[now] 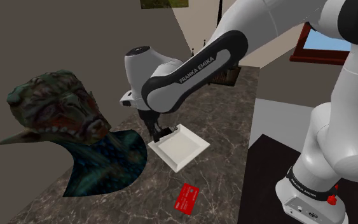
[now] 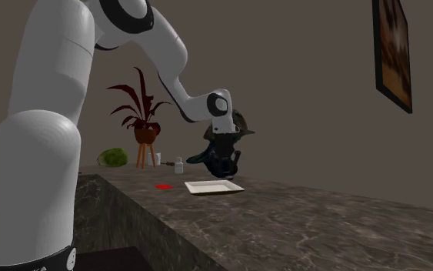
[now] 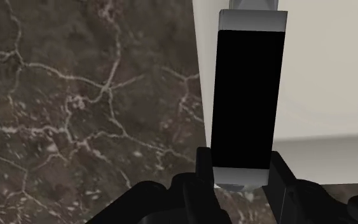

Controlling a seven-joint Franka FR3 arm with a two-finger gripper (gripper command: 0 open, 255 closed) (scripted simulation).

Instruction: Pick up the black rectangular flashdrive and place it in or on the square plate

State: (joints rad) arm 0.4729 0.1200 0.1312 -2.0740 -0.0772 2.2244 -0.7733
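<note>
The gripper [image 3: 241, 167] is clamped on the flashdrive [image 3: 246, 89]: its two black fingers [image 3: 204, 167] press against the two long sides of the drive's near end, and the black rectangular body with grey caps at both ends runs straight out past the fingertips. Beneath the gripper lies the square plate [image 3: 336, 63], plain white with a raised rim. The drive hangs over the plate's floor just inside one edge, parallel to that edge. To one side of the held drive, past that edge, the dark veined counter [image 3: 75, 95] shows. Whether the drive's far end touches the plate I cannot tell.

In the shoulder view the white arm [image 1: 190, 70] bends down so that the gripper [image 1: 160, 135] points at the counter [image 1: 222, 121] and sits over the plate [image 1: 182, 151] at the corner farthest from the stand. A red card [image 1: 187, 198] lies flat on the counter on the plate's far side from the gripper, apart from the plate. Near the gripper, on its side away from the stand, a dark sculpture [image 1: 63, 108] of a creature's head stands on a blue-green base.

In the second exterior view the gripper [image 2: 224, 168] hangs upright a little above the plate [image 2: 213, 187], with a gap visible between the black hand and the white rim. Behind the gripper, well back, a potted plant [image 2: 141, 108] with red leaves stands on a small stool
</note>
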